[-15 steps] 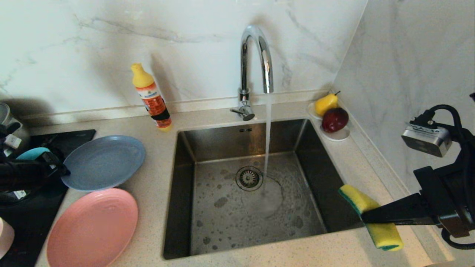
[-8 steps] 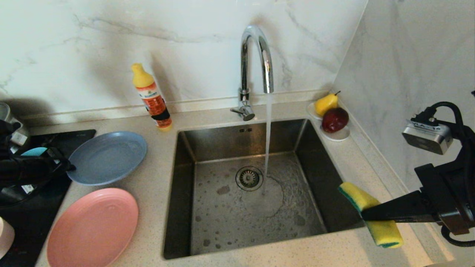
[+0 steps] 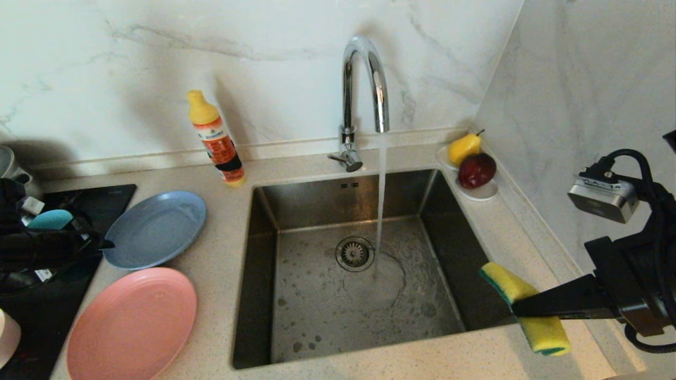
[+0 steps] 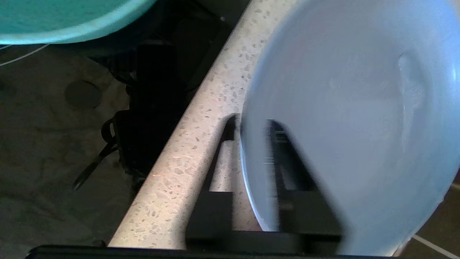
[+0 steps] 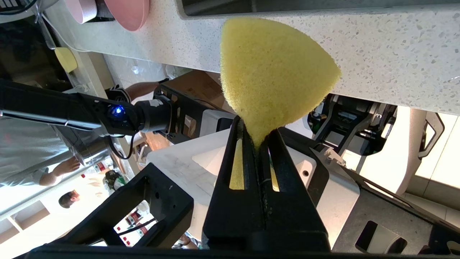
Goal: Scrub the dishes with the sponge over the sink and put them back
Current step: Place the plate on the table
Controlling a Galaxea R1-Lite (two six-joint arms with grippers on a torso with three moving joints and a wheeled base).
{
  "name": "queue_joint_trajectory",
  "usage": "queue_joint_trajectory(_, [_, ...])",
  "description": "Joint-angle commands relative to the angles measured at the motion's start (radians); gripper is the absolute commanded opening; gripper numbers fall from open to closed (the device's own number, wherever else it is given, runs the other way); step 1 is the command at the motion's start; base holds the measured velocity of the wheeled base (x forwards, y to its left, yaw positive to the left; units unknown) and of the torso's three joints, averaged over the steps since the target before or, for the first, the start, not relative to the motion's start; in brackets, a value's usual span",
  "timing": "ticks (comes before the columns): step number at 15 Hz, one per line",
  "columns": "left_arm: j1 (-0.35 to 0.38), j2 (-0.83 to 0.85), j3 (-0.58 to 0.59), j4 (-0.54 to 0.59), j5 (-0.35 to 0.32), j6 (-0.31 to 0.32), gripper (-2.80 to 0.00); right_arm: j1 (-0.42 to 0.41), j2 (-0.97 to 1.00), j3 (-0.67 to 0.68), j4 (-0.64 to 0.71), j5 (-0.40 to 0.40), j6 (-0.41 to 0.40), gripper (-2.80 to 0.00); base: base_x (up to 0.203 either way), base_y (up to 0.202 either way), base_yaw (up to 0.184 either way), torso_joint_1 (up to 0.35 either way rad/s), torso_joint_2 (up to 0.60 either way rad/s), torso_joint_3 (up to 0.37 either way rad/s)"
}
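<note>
At the middle of the table (image 3: 222,295) sits the steel sink (image 3: 454,248), with water running from the tap (image 3: 364,84). Left of it lie the grey-blue plate (image 3: 156,229) and salmon-pink plate (image 3: 132,324). The left gripper (image 4: 251,126) has its fingers parted around the grey-blue rim. At the sink's near right corner, the right gripper (image 5: 257,142) clenches the yellow sponge (image 3: 523,306).

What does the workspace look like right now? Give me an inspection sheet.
Surface: speckled counter; sink wet, tap running.
Job's things: blue plate, pink plate, teal bowl and pink bowl left of sink; sponge at sink's right edge.
Clutter: soap bottle; saucer with fruit; hob.
Grippers: left gripper at blue plate's rim; right gripper shut on sponge.
Cables: black cable at right wrist.
Surroundings: marble walls.
</note>
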Motion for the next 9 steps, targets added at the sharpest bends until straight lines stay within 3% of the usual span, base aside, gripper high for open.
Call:
queue_joint_trajectory(1, [0.001, 0.003, -0.009, -0.004, -0.001, -0.01, 0.0, 0.001, -0.007, -0.002, 0.005, 0.002, 0.003, -2.8, 0.0, 0.0, 0.0, 0.0, 0.0, 0.0])
queue_joint_trajectory(6, [0.013, -0.1, -0.018, 0.021, 0.003, -0.019, 0.0, -0.004, -0.012, 0.003, 0.005, 0.002, 0.003, -2.8, 0.0, 0.0, 0.0, 0.0, 0.0, 0.0])
queue_joint_trajectory(8, [0.014, -0.205, -0.013, 0.148, 0.004, 0.041, 0.0, -0.006, -0.012, 0.005, 0.005, 0.002, 0.003, -2.8, 0.0, 0.0, 0.0, 0.0, 0.0, 0.0])
queue_joint_trajectory(9, [0.014, -0.241, -0.007, 0.26, 0.004, 0.133, -2.8, -0.007, -0.016, 0.011, 0.005, 0.002, 0.003, -2.8, 0.0, 0.0, 0.0, 0.0, 0.0, 0.0])
